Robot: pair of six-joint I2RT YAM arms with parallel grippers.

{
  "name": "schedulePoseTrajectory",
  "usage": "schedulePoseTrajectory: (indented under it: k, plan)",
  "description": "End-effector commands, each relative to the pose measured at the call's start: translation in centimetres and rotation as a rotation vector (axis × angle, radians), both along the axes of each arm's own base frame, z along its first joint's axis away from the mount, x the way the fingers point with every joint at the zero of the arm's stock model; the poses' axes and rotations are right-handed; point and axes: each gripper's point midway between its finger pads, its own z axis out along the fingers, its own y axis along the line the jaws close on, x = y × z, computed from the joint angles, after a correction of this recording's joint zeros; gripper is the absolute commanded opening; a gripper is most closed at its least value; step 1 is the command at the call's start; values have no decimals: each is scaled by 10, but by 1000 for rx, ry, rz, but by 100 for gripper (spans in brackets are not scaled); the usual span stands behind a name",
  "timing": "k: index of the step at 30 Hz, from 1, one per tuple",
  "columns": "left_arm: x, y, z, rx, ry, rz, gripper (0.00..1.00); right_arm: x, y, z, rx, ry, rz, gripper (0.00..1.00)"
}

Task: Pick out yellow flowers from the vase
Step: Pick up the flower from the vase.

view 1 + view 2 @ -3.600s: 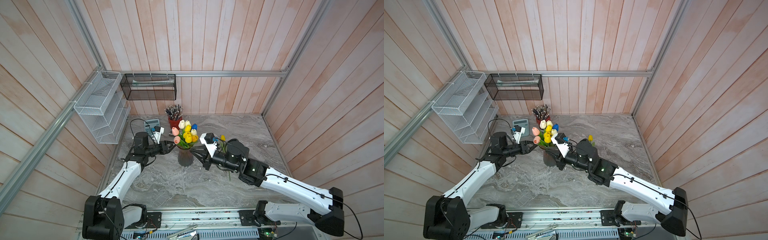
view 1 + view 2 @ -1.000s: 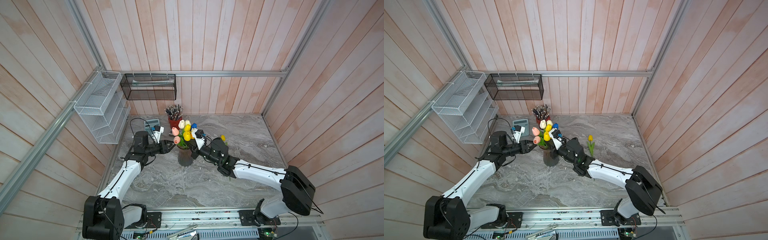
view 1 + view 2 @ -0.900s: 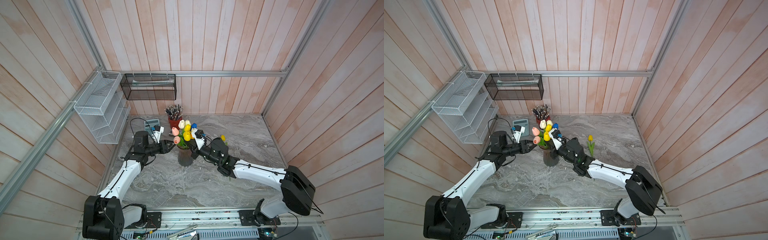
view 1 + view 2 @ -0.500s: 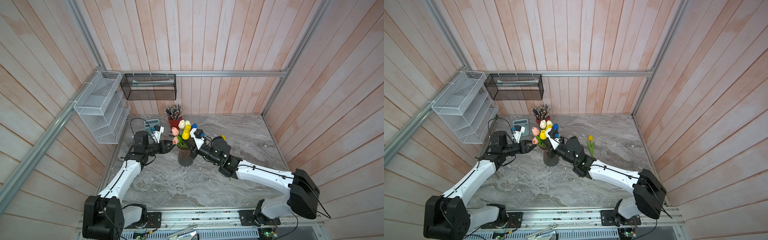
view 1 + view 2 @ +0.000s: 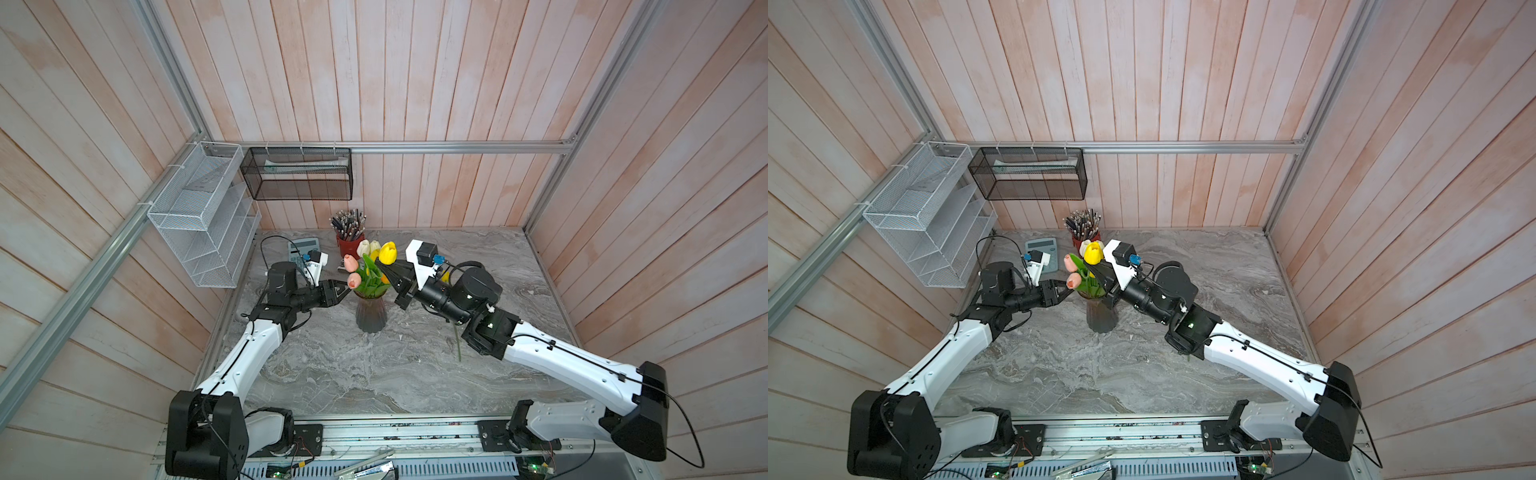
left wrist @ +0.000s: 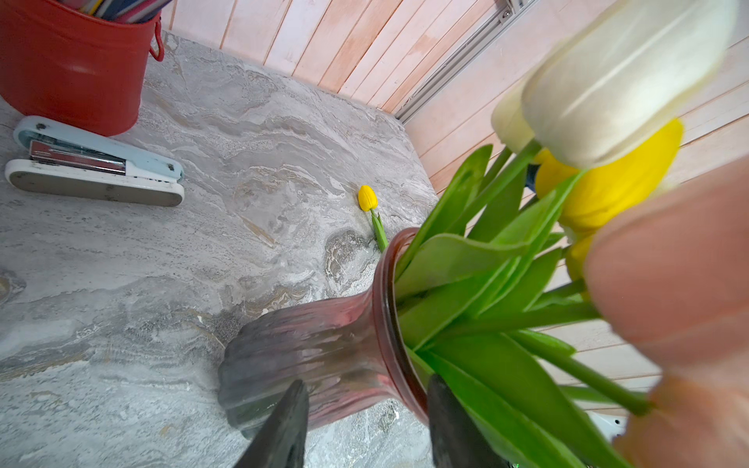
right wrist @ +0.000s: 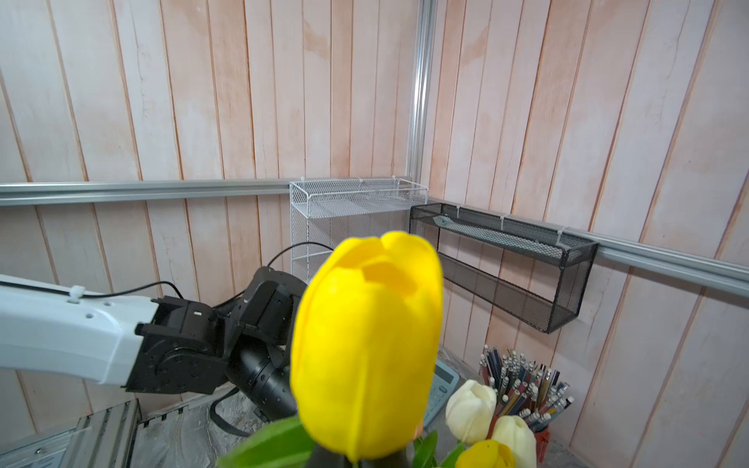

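The dark ribbed vase (image 5: 371, 318) (image 5: 1101, 319) stands mid-table with pink, white and yellow flowers in it. My left gripper (image 5: 347, 288) (image 6: 367, 383) is part open beside the vase's flared neck (image 6: 324, 340), not gripping it. My right gripper (image 5: 383, 266) (image 5: 1094, 270) is shut on the stem just under a yellow tulip head (image 5: 387, 252) (image 7: 367, 348), held above the other blooms. Another yellow head (image 7: 484, 454) (image 6: 608, 186) stays in the bunch. One yellow tulip (image 6: 367, 197) lies on the table right of the vase, its stem (image 5: 457, 345) showing beside my right arm.
A red cup of pencils (image 5: 349, 243) and a calculator (image 5: 301, 249) sit behind the vase. A stapler (image 6: 93, 162) lies next to the cup. A white mesh rack (image 5: 203, 216) and a black mesh basket (image 5: 297, 178) hang on the walls.
My right gripper has risen with the yellow tulip, so its head now stands above the rest of the bunch. The left gripper and the vase have not moved.
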Motion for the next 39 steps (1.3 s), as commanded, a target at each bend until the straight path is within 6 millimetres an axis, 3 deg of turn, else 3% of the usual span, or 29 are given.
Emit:
schedulePoseTrajectory:
  k: [1, 5, 11, 17, 21, 26, 30, 33, 39]
  plan:
    - [5, 1, -2, 15, 0, 14, 48, -20, -19, 42, 64, -51, 36, 0]
    - [4, 1, -1, 11, -4, 13, 48, -33, -46, 78, 132, -79, 36, 0]
    - [5, 0, -1, 6, -10, 10, 48, -39, -92, 113, 212, -88, 4, 0]
    - [5, 0, 0, 8, -14, 9, 48, -45, -135, 135, 251, -83, -44, 0]
    - [4, 0, -1, 8, -16, 7, 48, -38, -160, 133, 223, -61, -173, 0]
    - [4, 0, 0, 4, -20, 7, 48, -2, -193, 107, 123, 39, -455, 0]
    - [4, 0, 1, 4, -25, 6, 48, 30, -207, 82, 36, 140, -604, 0]
    - [4, -1, 1, 5, -25, 4, 48, 59, -209, 55, -35, 255, -639, 0]
    - [3, -1, 2, 7, -33, -1, 48, 117, -216, -23, -196, 601, -619, 0]
